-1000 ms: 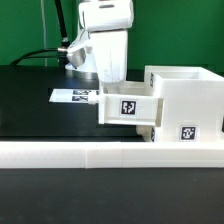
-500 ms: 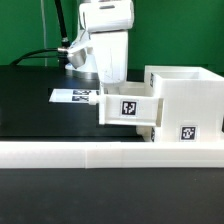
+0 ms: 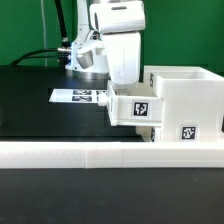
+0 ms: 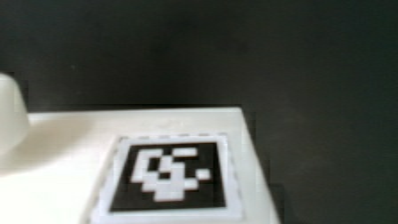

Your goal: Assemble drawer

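The large white housing (image 3: 185, 88) stands at the exterior view's right, with a tag low on its front (image 3: 187, 132). A small white tray (image 3: 132, 108) with a tag on its face sits partly inside the housing's upper opening and sticks out to the left, above the table. My gripper (image 3: 123, 82) comes down into the tray at its left end. Its fingertips are hidden by the tray, which rides with it. In the wrist view the tray's white surface (image 4: 71, 135) and its tag (image 4: 169, 170) fill the near part, very close. No fingers show there.
The long low white border wall (image 3: 90, 152) runs along the front. The marker board (image 3: 75, 97) lies on the black table (image 3: 40, 115) left of the tray. Green backdrop and cables are behind the arm.
My gripper and the tray have moved together to the exterior view's right, and the tray has gone deeper into the housing. The housing has not moved.
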`<state>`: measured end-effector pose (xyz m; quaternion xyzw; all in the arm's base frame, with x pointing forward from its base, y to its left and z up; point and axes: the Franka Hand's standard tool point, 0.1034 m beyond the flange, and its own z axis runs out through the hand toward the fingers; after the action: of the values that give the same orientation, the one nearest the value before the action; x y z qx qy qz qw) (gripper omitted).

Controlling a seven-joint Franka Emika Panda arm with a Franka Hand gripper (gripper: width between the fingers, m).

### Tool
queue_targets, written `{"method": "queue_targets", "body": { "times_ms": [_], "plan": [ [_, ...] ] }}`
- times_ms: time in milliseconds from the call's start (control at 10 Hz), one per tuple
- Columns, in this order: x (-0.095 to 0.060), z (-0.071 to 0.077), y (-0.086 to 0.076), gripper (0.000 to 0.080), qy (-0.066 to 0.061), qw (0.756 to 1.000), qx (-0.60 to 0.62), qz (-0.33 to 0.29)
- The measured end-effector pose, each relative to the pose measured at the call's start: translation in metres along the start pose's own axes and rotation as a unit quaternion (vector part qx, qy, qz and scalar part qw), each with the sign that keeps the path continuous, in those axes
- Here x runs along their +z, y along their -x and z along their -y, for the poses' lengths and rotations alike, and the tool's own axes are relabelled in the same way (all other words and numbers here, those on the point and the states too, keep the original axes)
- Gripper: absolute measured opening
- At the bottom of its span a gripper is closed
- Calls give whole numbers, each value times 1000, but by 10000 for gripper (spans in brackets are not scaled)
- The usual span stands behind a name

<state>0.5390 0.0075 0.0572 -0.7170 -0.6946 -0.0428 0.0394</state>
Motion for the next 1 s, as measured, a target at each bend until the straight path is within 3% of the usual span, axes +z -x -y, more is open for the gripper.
{"method": "queue_targets", "body": {
  "times_ms": [600, 1000],
  "plan": [
    [2, -1, -8, 41, -4, 1000, -17, 0],
    [2, -4, -15, 41, 9, 1000, -29, 1]
  ]
}}
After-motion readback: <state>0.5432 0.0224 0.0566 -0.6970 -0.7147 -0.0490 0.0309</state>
